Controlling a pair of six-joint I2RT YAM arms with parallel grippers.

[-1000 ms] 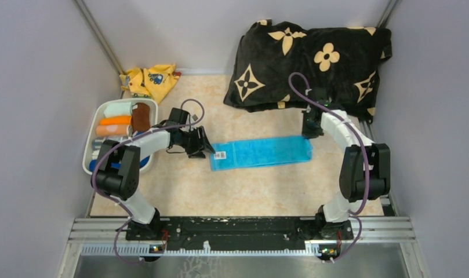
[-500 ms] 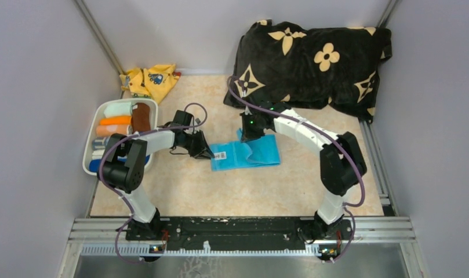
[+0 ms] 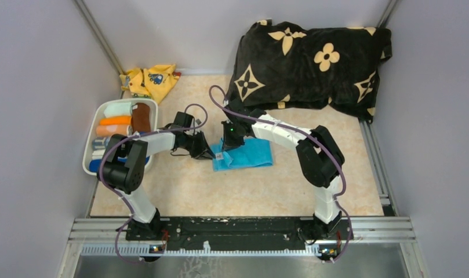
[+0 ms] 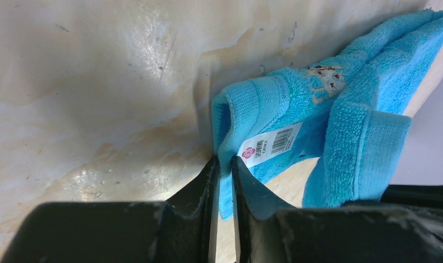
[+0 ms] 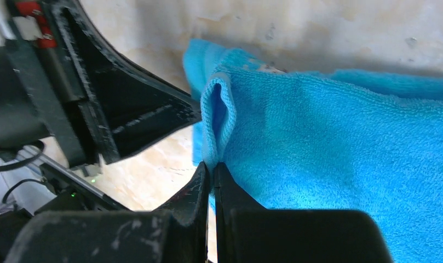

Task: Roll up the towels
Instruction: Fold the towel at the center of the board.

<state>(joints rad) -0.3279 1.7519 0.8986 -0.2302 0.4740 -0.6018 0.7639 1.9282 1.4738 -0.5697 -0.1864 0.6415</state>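
Cyan towel [image 3: 249, 155] lies doubled over mid-table, both grippers pinched on its left end.
I've got the left gripper [image 4: 223, 164] closed narrow on the towel's edge, right by the barcode tag [image 4: 268, 146]. The right gripper [image 5: 212, 167] is clamped tight on a looped hem just beside it, fingers of the two arms almost meeting. The towel rests on the beige table [image 3: 232, 191], on the near side of the black flowered cushion [image 3: 313, 55]. The white basket [image 3: 126, 102] at left holds rolls. A brown towel [image 3: 141, 117] is at the far right, then come a pale mint roll [image 3: 117, 109], an orange roll [image 3: 115, 121] and a peach roll [image 3: 109, 131]. A blue towel [image 3: 94, 165] sits at the near end, partly hidden by my left arm. The yellow printed cloth [image 3: 151, 80] is far left, outside the basket.
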